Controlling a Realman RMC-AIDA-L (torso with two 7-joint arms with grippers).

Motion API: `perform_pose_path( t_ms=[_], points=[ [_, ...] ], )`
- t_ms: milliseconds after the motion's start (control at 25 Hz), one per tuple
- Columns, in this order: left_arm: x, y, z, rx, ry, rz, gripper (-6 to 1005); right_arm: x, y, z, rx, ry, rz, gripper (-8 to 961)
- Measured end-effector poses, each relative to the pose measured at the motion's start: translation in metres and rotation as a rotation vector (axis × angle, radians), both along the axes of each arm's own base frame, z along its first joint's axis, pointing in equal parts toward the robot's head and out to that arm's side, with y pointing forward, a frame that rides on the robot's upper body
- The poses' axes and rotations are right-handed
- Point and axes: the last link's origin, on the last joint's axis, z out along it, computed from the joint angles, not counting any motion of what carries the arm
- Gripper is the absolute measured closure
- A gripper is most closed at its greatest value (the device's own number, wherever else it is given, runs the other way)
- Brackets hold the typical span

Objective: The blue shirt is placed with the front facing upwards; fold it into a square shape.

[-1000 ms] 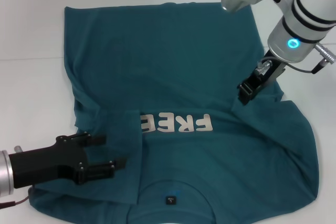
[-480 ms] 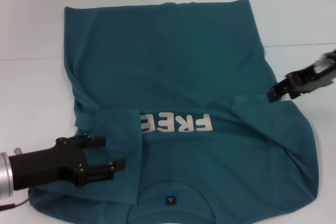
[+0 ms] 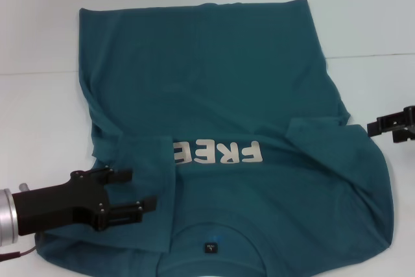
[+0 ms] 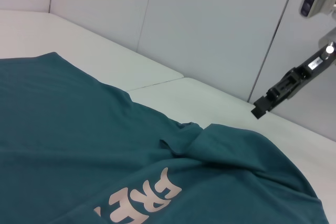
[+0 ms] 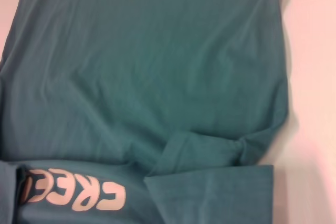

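The blue shirt (image 3: 214,82) lies front up on the white table, collar and small dark label (image 3: 210,248) nearest me. Its pale "FREE" lettering (image 3: 217,152) reads upside down and also shows in the right wrist view (image 5: 73,195). Both sleeves are folded inward: one (image 3: 146,157) covers the lettering's left end, the other (image 3: 318,134) lies at the right. My left gripper (image 3: 139,189) is open and empty, just over the shirt's near left shoulder. My right gripper (image 3: 375,126) is off the shirt's right edge, and the left wrist view shows it raised above the table (image 4: 260,109).
The white table (image 3: 39,115) surrounds the shirt, with a seam line (image 3: 32,72) running across it. Pale wall panels (image 4: 210,19) stand behind the table. The shirt's far hem (image 3: 194,8) lies near the back.
My right arm has swung from above the shirt's right side out past its right edge, leaving the right sleeve folded inward. My left gripper has barely moved.
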Motion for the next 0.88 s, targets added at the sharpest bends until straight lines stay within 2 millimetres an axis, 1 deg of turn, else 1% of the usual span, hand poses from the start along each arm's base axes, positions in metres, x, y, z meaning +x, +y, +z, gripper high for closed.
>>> perform_pose_path(
  t_ms=[80, 360, 560, 720, 880],
  points=[
    [0.000, 0.000, 0.000, -0.001, 0.000, -0.001, 141, 0.003, 0.000, -0.004, 0.002, -0.002, -0.006, 192],
    [0.001, 0.000, 0.000, 0.001, -0.006, -0.002, 141, 0.005, 0.006, -0.015, 0.004, -0.019, -0.011, 203],
    [0.002, 0.000, 0.000, -0.001, -0.008, -0.003, 141, 0.007, 0.009, -0.029, -0.013, -0.032, -0.014, 210],
    [0.001, 0.000, 0.000, -0.001, -0.007, -0.003, 141, 0.007, 0.010, -0.040, -0.036, -0.043, -0.013, 216],
    [0.001, 0.000, 0.000, -0.003, -0.007, -0.004, 141, 0.003, 0.010, -0.047, -0.052, -0.033, -0.006, 222]
  ],
)
